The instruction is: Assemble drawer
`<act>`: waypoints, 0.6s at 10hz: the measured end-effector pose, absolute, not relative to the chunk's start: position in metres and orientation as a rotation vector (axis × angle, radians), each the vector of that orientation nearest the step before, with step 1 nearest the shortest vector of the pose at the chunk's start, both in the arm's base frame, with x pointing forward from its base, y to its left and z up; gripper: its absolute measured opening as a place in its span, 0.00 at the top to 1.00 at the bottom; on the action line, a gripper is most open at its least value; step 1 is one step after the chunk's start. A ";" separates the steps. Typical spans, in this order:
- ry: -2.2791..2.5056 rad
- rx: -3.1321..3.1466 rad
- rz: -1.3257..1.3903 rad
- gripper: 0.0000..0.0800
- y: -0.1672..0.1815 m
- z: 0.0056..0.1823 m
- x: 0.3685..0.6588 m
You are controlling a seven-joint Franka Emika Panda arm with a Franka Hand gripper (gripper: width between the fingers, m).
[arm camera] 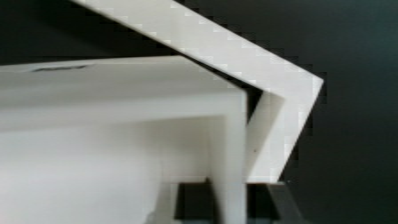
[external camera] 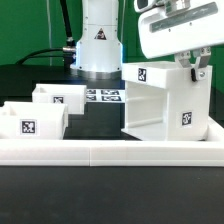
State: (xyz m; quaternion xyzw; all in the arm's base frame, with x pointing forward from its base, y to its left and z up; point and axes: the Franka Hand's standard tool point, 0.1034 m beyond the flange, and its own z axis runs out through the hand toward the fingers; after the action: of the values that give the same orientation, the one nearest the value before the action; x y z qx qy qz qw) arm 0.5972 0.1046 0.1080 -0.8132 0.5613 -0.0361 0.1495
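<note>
The big white cube housing stands tilted at the exterior view's right, just behind the long rail, with square tags on its top and side. My gripper comes down on its upper right edge. In the wrist view, a thin wall of the housing runs between my two dark fingers, and the gripper is shut on it. Two small open-top trays sit at the exterior view's left, one in front and one behind, apart from the gripper.
A long low white rail runs across the front of the table. The marker board lies flat in the middle, in front of the robot base. The tabletop is black.
</note>
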 end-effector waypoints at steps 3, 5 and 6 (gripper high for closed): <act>1.831 -2.134 -0.052 0.94 0.107 0.107 0.607; 1.927 -2.038 -0.010 0.94 0.107 0.104 0.617; 1.923 -2.042 0.002 0.94 0.107 0.104 0.622</act>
State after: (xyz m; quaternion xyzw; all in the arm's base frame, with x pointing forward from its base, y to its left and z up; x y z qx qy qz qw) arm 0.6221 0.1070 0.1037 -0.7177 0.6759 0.0006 0.1676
